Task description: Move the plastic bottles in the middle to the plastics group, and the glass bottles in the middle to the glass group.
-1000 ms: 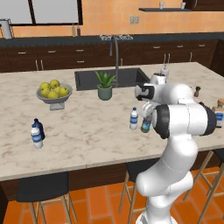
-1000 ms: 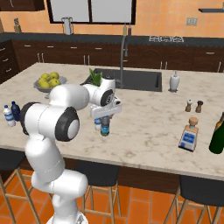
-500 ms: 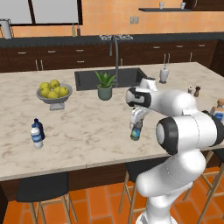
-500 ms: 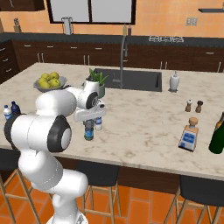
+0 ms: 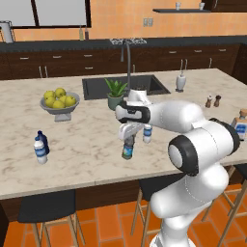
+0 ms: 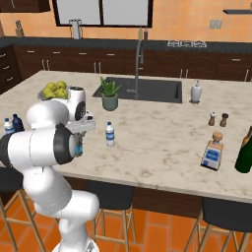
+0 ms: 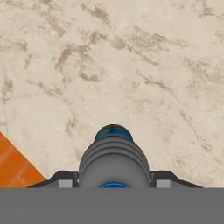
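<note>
Gripping the dark grey bottle [image 5: 128,147], the gripper [image 5: 128,140] hung above the marble counter [image 5: 87,144], its fingers narrowed against the bottle's sides. From the hand camera the grey bottle [image 7: 113,162] sat squarely between the two finger tips, ribbed body and blue end pointing down at the bare marble, with a sliver of orange floor at the lower left (so the hand was near the counter's front edge). The bottle appeared lifted clear of the surface, though I could not tell by how much.

Just beside it, slightly farther back, the pale clear bottle [image 6: 110,134] stood upright on the counter. Well off toward the counter's left end stood the white bottle with a blue band [image 5: 40,150] and the dark navy bottle [image 5: 43,141], touching or nearly so. Far off near the right end the square cork-topped flask [image 6: 212,152] stood upright.
</note>
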